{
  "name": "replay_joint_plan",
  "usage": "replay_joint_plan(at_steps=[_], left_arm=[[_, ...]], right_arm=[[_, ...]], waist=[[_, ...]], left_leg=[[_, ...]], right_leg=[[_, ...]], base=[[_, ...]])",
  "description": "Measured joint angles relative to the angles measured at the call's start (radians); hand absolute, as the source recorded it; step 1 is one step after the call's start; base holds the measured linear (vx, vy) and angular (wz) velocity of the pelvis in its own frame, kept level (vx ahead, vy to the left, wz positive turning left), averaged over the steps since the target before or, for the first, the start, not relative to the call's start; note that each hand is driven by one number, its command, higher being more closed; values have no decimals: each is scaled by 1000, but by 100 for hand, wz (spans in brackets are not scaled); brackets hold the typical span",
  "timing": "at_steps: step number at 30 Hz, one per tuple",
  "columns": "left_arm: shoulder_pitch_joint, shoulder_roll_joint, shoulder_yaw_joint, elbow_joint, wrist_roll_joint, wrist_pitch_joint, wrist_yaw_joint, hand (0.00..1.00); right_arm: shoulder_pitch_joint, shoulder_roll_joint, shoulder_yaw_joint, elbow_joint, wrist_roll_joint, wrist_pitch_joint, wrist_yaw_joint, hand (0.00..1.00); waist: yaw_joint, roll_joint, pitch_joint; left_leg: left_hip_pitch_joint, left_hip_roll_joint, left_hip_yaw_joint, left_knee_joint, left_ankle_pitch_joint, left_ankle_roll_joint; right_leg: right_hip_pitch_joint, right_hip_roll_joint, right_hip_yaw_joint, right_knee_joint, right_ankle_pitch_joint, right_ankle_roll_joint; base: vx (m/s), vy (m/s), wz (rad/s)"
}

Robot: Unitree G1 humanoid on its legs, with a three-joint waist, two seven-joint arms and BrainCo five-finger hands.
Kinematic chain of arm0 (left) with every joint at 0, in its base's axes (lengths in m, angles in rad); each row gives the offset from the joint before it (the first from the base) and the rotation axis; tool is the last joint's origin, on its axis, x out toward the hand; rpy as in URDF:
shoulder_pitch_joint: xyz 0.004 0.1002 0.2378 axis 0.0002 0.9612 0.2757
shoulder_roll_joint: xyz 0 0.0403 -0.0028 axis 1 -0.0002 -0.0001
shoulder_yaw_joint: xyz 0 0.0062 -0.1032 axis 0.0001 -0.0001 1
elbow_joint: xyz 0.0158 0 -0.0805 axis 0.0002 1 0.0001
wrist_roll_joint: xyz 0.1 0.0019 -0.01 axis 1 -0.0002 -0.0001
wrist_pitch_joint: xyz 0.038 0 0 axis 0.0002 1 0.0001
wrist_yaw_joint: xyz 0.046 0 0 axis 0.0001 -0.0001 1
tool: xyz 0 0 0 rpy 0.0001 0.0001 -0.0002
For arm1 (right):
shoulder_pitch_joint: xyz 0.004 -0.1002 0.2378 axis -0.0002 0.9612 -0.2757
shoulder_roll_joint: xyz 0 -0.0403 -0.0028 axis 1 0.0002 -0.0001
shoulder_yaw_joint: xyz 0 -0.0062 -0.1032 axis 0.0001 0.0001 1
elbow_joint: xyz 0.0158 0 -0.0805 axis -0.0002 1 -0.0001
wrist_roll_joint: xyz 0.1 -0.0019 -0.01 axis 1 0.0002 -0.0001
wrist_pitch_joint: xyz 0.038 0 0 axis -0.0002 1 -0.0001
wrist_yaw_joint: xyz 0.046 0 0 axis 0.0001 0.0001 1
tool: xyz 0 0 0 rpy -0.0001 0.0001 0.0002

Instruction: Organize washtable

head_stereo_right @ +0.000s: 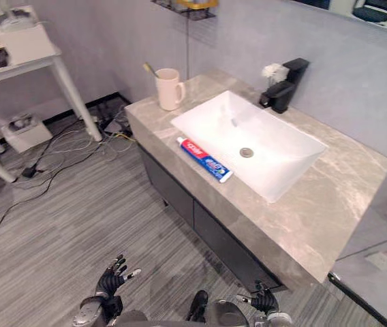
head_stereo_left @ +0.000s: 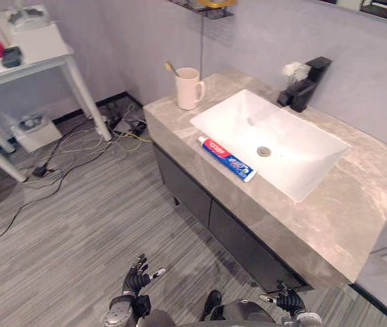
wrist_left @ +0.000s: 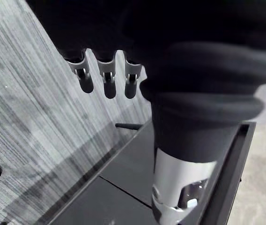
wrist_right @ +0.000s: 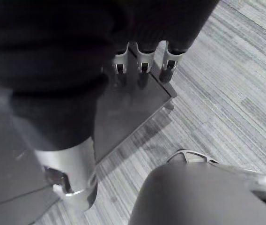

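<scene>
A red, white and blue toothpaste tube (head_stereo_left: pixel 226 158) lies on the marble counter (head_stereo_left: pixel 343 225) along the front rim of the white sink (head_stereo_left: pixel 275 139). A cream mug (head_stereo_left: pixel 189 88) with a toothbrush in it stands at the counter's far left corner. A black faucet (head_stereo_left: pixel 304 86) rises behind the sink. My left hand (head_stereo_left: pixel 136 279) hangs low over the floor, fingers spread and open, holding nothing. My right hand (head_stereo_left: pixel 285 298) hangs low beside the dark cabinet, fingers relaxed and open, also holding nothing. Both hands are far below the counter.
A white side table (head_stereo_left: pixel 33 51) with a red item and boxes stands at the left. Cables and a power strip (head_stereo_left: pixel 122 129) lie on the floor by the wall. A wire shelf (head_stereo_left: pixel 204 7) hangs above the mug. Dark cabinet doors (head_stereo_left: pixel 200 197) sit under the counter.
</scene>
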Motion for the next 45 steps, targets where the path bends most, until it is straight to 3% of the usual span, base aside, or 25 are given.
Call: replay_joint_plan(at_steps=[1,4,8,11,13,15,17,18,19,20,21,22,23,25,27,28,31,33,35,37,39,45], left_arm=[[8,-4,4,0,0,-2,0,0],[23,-37,6,-4,-1,-14,2,0],[30,-55,7,-27,-1,-25,4,0],[24,-45,4,-51,0,-30,3,0],[24,-36,3,-50,0,-32,3,0],[28,-24,3,-44,0,-32,7,0],[29,-20,3,-37,0,-31,21,0],[28,-16,3,-36,0,-32,21,0],[20,-17,3,-36,0,-33,21,0],[16,-14,6,-29,0,-36,21,0],[2,6,20,-4,0,-36,22,0],[-3,16,27,10,0,-35,21,0],[-14,31,38,30,0,-35,22,0],[-22,25,34,37,2,-33,20,0],[-22,-1,29,37,2,-34,18,0],[-21,-18,28,35,2,-33,19,0],[-5,-11,28,36,2,-32,19,0],[17,-12,29,40,2,-32,20,0],[39,-11,36,42,2,-29,23,0],[44,-14,34,61,2,-26,22,0],[59,-6,34,77,2,-20,22,0],[70,-4,32,101,13,-11,21,0]], right_arm=[[0,0,0,0,0,-1,0,0],[18,0,1,-24,0,-3,-4,0],[52,16,9,-97,0,-7,-3,0],[89,46,9,-134,0,-9,-3,0],[102,60,10,-125,-1,-7,-1,0],[79,57,29,-102,-2,-6,4,0],[50,43,30,-78,-3,-7,5,0],[38,34,32,-77,-4,-8,5,0],[23,29,32,-77,-6,-9,5,0],[2,27,43,-70,-12,-10,5,0],[-23,30,61,-46,-14,-10,5,0],[-29,31,70,-37,-15,-10,5,0],[-29,36,74,-32,-22,-10,6,0],[-35,21,64,-28,-22,-9,4,0],[-35,9,45,-12,-22,-6,1,0],[-26,-4,36,-8,-22,0,-4,0],[-10,-13,40,-8,-22,9,-6,0],[-9,-14,39,-7,-20,16,-6,0],[-11,-13,34,-6,-20,17,-13,0],[-10,-15,16,-6,-19,17,-21,0],[-2,-10,4,-1,-18,20,-20,0],[25,-8,-1,7,-19,22,-21,0]], waist=[[3,-5,2],[23,19,2],[38,39,-10],[42,22,-15],[43,-9,-34],[44,-28,-43],[33,-26,-44],[20,-1,-41],[16,9,-38],[7,14,-36],[8,11,-34],[9,5,-33],[11,-8,-28],[19,7,-17],[17,24,-8],[20,45,-4],[36,44,-4],[52,39,-3],[51,31,1],[44,58,-10],[45,32,-27],[45,26,-31]], left_leg=[[1,-8,-33,-29,1,0],[7,-13,-105,-128,3,-2],[46,-19,-72,-139,18,-25],[58,-31,-42,-86,3,0],[94,-67,-3,-85,0,30],[146,-99,74,-95,-11,68],[189,-127,101,-116,-9,71],[216,-133,103,-138,-8,72],[232,-134,103,-155,-7,77],[257,-137,114,-183,-8,79],[271,-136,127,-196,-8,79],[273,-137,129,-195,-8,79],[277,-144,124,-179,-11,75],[251,-126,110,-102,-16,74],[233,-107,64,-76,-38,74],[216,-74,60,-40,-15,51],[151,-49,62,139,9,15],[95,-49,40,213,-30,53],[60,-48,-6,120,-44,65],[41,-45,-52,-85,42,41],[87,-92,-26,-170,89,58],[178,-154,-10,-250,108,85]], right_leg=[[4,0,21,0,2,3],[20,-1,123,-5,18,31],[24,3,212,-6,17,68],[9,-15,252,54,-13,112],[-51,-57,284,212,-90,139],[-128,-123,218,386,-128,145],[-158,-186,92,473,-120,132],[-161,-214,23,510,-105,109],[-167,-220,-15,529,-115,100],[-172,-229,-91,525,-155,106],[-177,-221,-166,471,-156,93],[-177,-206,-190,417,-143,80],[-168,-176,-189,324,-96,31],[-120,-146,-185,265,-65,15],[-62,-123,-183,188,-51,37],[-14,-93,-180,134,-42,58],[41,-71,-154,40,-20,73],[55,-74,-95,2,-3,70],[59,-86,-66,-6,11,91],[60,-91,-51,-8,30,124],[76,-112,-5,-61,63,164],[143,-146,7,-133,107,187]], base=[[107,106,-109],[99,160,-95],[133,254,-101],[163,278,-60],[173,249,-63],[221,194,-75],[243,166,-66],[262,180,-51],[229,139,-47],[234,79,-51],[202,22,-51],[225,-30,-46],[266,-29,-43],[230,-10,-30],[86,-35,-4],[63,-10,-5],[61,28,-22],[72,73,-56],[61,104,-51],[60,165,-46],[107,198,-28],[80,139,-3]])
